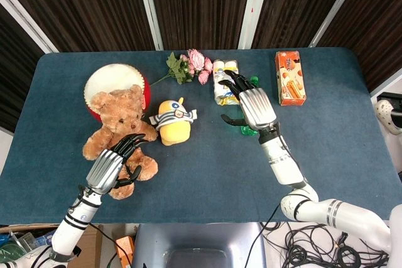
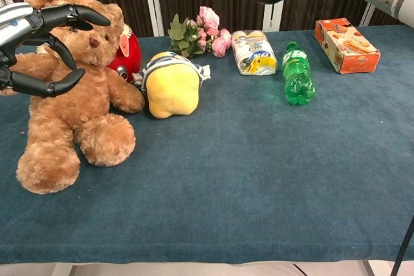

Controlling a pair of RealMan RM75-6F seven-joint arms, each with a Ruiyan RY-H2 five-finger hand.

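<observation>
Brown plush teddy bear [image 2: 74,88] sits at the left of the blue cloth-covered table [image 1: 207,174], leaning back toward a round red-and-white drum [image 1: 116,80] just behind it, which may be what keeps it propped. The left hand [image 1: 112,166] hovers over the bear's lower body with its black fingers [image 2: 61,17] spread and curled like a claw, holding nothing; whether they touch the fur cannot be told.

Just right of the bear lies a yellow stuffed toy in a striped hood [image 2: 169,85], and behind it a bunch of pink artificial flowers with green leaves [image 2: 200,33]. Next comes a white-and-yellow wrapped packet [image 2: 254,52], lying flat.

The right hand [image 1: 251,106] hangs above a green plastic bottle [image 2: 297,75] that lies on its side, fingers apart and empty, well clear of it in the chest view. Farthest right rests an orange cardboard biscuit box [image 2: 346,44], flat on the cloth.
</observation>
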